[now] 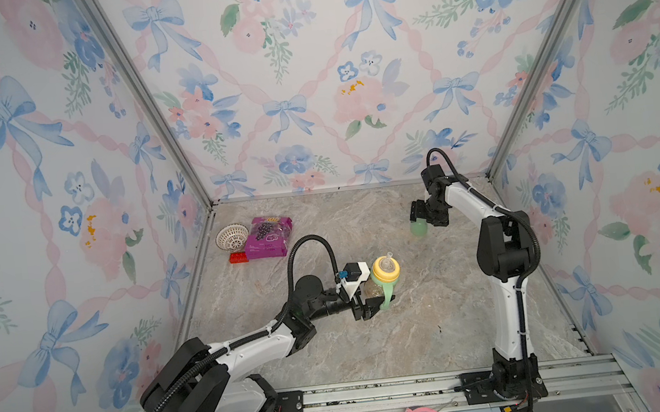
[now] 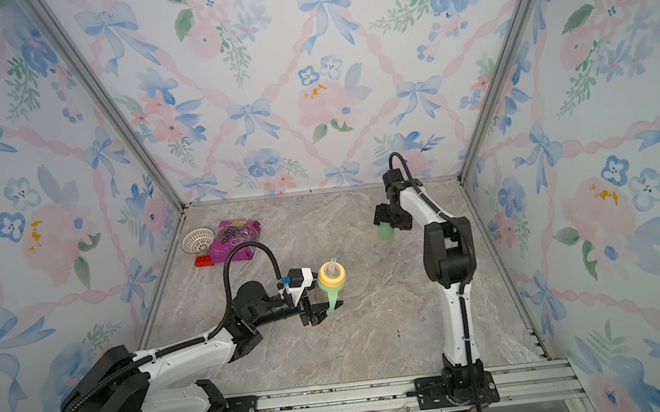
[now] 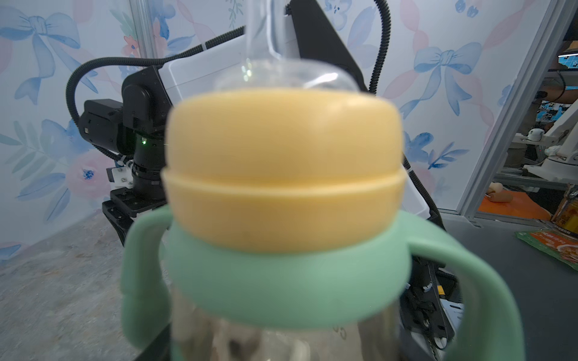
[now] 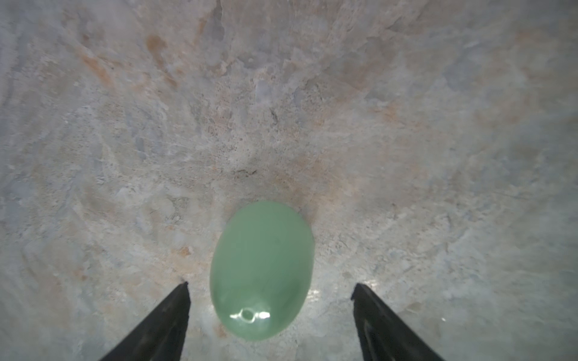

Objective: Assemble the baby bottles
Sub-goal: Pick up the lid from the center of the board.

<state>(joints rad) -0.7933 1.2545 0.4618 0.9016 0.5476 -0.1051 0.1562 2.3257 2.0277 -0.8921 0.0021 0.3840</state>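
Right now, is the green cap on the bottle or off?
Off. The cap sits on the table between the open jaws of the right gripper, untouched, far from the bottle, whose clear nipple stands bare.

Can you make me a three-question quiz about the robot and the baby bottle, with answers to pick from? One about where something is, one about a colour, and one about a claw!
1. Where is the pale green dome cap?
A) on the marble tabletop, inside the open right claw
B) in a basket
C) on top of a clock

2. What colour is the round plastic collar under the clear nipple?
A) red
B) yellow
C) purple

3. What is the left claw doing?
A) hanging open
B) shut on the clear amber-tinted bottle
C) holding a packet

Answers:
1 A: the right wrist view shows it on the tabletop with a gap on each side.
2 B: the left wrist view shows it yellow.
3 B: both top views show it clamped on the bottle.
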